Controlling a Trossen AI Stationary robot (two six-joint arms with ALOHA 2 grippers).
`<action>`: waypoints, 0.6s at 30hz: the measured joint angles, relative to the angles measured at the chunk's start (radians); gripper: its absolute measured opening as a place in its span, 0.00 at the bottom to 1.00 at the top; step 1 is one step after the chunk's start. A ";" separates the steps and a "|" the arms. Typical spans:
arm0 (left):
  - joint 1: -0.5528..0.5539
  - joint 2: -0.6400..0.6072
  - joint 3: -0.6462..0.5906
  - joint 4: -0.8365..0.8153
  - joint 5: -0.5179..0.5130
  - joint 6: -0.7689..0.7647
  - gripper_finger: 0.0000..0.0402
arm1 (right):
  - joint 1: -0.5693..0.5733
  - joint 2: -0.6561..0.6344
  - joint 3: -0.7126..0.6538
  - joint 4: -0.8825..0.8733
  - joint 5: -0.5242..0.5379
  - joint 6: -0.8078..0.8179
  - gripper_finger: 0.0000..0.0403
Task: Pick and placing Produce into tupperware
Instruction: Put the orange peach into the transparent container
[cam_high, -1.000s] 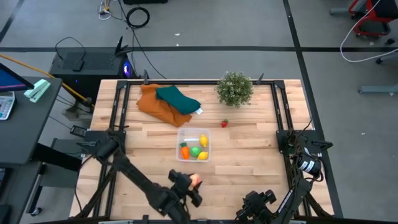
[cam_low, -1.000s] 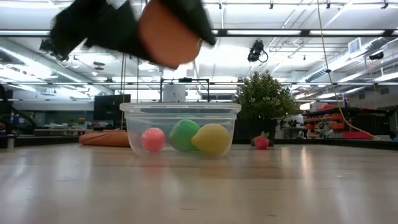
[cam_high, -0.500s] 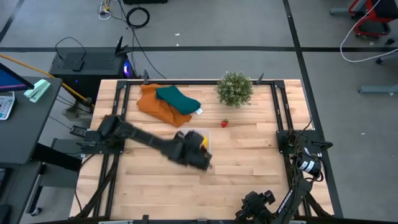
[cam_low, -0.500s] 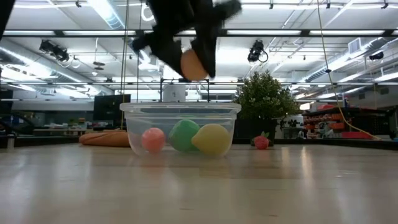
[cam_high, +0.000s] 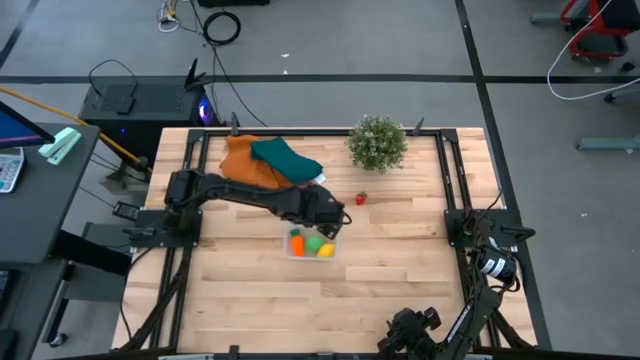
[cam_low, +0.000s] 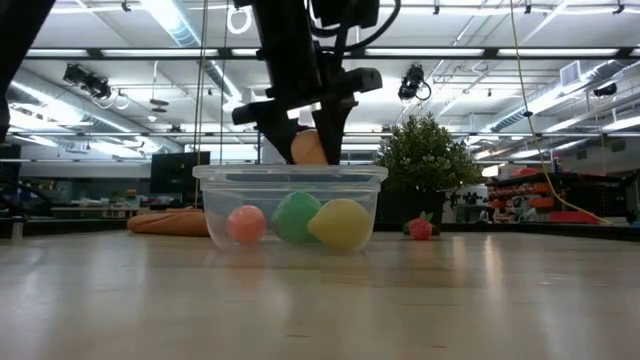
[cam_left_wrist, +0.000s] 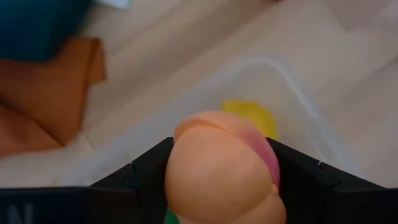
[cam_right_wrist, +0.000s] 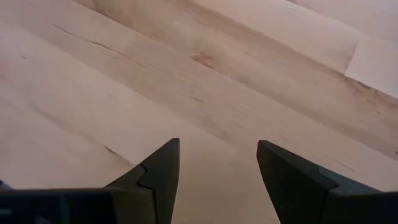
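Left wrist view shows the left gripper (cam_left_wrist: 221, 180) pinching a toy peach (cam_left_wrist: 221, 168) directly over the clear tupperware (cam_high: 311, 243), so placing is underway; next it should release. The right gripper (cam_right_wrist: 217, 171) waits spread over bare table (cam_right_wrist: 93, 93).

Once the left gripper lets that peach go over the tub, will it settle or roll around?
The peach looks rounded and smooth, so it will probably roll a bit. The tupperware walls and the produce already inside should stop it quickly. It looks stiff, undented between the left gripper fingers.
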 joint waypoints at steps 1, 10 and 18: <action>0.008 0.000 0.000 -0.002 0.027 0.000 0.59 | 0.000 0.000 0.000 0.000 0.001 0.005 0.45; 0.015 0.002 -0.002 -0.039 0.077 0.016 0.60 | 0.000 0.000 0.000 0.000 0.021 0.006 0.45; -0.009 0.003 -0.147 0.008 0.086 -0.027 0.59 | 0.000 0.000 0.000 0.000 0.021 0.006 0.45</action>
